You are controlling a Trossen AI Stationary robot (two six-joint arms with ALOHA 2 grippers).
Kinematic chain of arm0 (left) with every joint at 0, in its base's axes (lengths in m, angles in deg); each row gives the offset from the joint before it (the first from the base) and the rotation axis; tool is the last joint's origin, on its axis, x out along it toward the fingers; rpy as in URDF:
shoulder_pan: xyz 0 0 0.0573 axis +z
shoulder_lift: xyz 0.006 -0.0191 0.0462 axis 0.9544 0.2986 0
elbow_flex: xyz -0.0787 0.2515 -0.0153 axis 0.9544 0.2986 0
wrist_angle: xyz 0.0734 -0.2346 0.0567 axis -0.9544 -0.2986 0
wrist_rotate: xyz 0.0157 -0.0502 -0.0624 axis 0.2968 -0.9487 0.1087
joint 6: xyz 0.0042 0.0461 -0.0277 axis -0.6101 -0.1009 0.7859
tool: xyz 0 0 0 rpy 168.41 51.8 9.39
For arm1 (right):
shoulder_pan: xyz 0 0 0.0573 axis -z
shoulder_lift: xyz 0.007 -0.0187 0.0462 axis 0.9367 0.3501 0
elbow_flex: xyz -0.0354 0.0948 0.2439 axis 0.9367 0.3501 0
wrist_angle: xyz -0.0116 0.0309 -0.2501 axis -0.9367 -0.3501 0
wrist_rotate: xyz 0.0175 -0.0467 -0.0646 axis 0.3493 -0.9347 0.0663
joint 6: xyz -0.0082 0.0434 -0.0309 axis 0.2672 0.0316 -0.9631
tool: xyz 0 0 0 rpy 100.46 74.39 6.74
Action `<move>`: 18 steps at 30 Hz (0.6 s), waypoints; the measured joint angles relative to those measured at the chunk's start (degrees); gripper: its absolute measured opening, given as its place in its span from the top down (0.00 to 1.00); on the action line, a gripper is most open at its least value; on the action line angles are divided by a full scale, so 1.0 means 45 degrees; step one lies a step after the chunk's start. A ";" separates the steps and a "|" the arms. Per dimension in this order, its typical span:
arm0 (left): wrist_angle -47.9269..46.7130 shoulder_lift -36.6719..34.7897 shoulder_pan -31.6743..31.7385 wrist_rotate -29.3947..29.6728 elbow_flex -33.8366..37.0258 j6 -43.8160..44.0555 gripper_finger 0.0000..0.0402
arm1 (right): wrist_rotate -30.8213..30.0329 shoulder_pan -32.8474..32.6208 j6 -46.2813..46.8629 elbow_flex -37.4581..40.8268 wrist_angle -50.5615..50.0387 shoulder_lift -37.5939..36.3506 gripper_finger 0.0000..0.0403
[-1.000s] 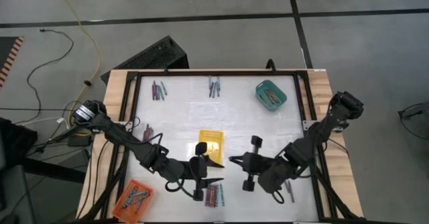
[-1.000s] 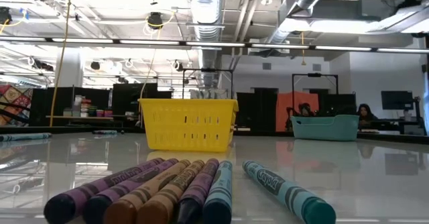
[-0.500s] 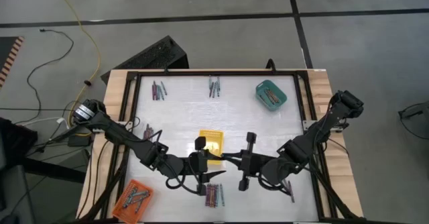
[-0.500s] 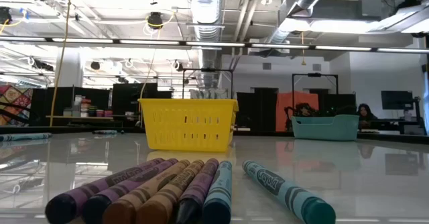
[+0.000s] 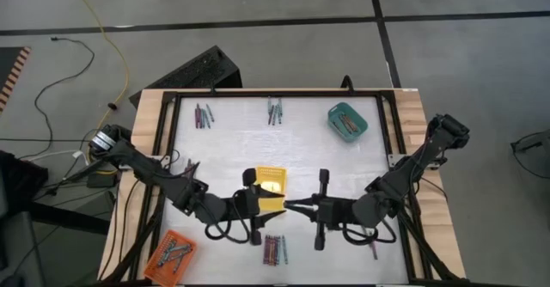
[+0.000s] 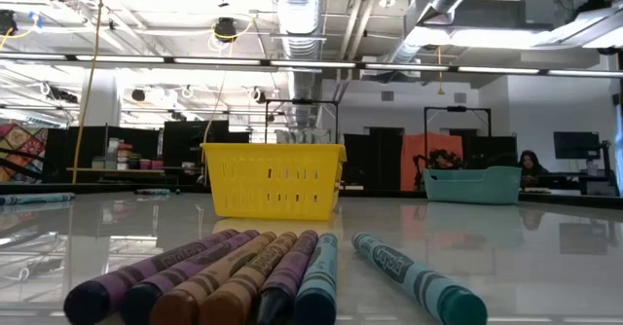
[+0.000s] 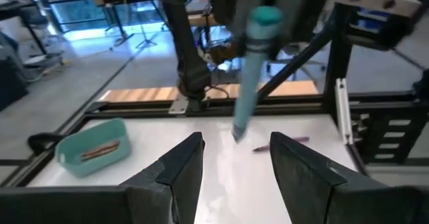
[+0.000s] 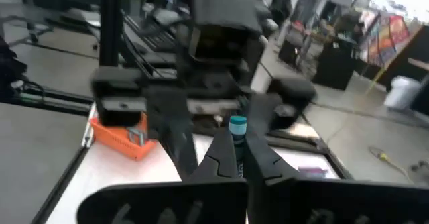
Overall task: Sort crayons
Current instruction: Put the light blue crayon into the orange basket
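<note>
We see grey concrete floor [image 5: 258, 12] crossed by dark lines, yellow cable [image 5: 110, 42] trailing beyond table's left edge. Overhead: exposed ducts [image 6: 302, 4], strip lights [image 6: 224, 62]. Far back, orange partition [image 6: 421, 160].

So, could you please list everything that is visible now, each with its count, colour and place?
small yellow plastic tray: one, yellow, middle of the table.
small teal plastic tray: one, teal, far right part, crayons inside.
small orange plastic tray: one, orange, near left corner, crayons inside.
loose crayon groups: five, reddish, purple and bluish-grey; far left, far middle, left edge, near middle, near right.
teal crayon: one, held in the right claw.
white table top: one, inside a black frame.
yellow cable: one, on the floor at left.
left claw: open, facing the right claw.
right claw: shut on the teal crayon, beside the yellow tray.
</note>
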 joint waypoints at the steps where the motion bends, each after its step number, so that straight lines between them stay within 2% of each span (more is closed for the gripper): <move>1: 0.0137 0.0000 0.0088 -0.0200 0.0000 0.0001 0.59 | 0.0107 0.0014 -0.0129 -0.0002 0.0115 0.0011 1.00; 9: 0.1443 0.0005 0.0189 -0.0993 -0.0002 -0.0908 0.62 | 0.0497 0.0071 -0.0587 -0.0002 0.0686 0.0025 1.00; 18: 0.1477 0.0016 0.0196 -0.1411 -0.0005 -0.1400 0.96 | 0.0544 0.0078 -0.0847 -0.0002 0.0821 0.0030 1.00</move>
